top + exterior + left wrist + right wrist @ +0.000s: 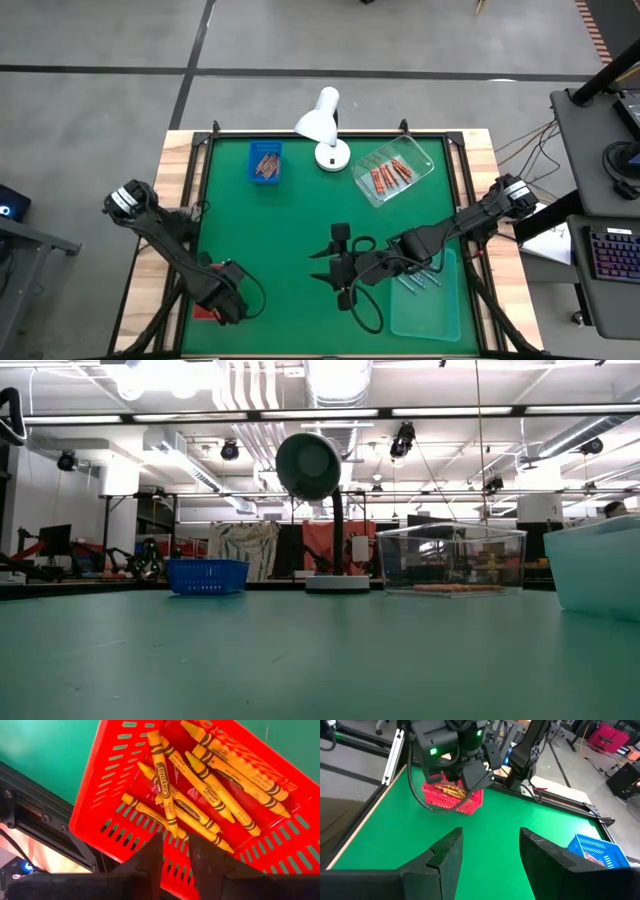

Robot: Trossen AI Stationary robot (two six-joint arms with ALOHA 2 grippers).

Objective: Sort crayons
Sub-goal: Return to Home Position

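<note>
We find the table (290, 230) centre open; the lamp (320, 122), blue bin (253, 150) and clear bin (418, 158) line its far edge.

red bin (107, 795): slotted walls, on green mat (50, 750)
crayons (210, 787): yellow, heaped crosswise inside bin
left gripper (175, 846): over bin's wall, narrow gap, empty

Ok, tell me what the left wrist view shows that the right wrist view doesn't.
Only left wrist: the yellow crayons up close, one by one, seen past the slightly open left claw. Only right wrist: the blue bin, the open right claw, and the left arm from outside. Both: the red bin holding those crayons.
</note>
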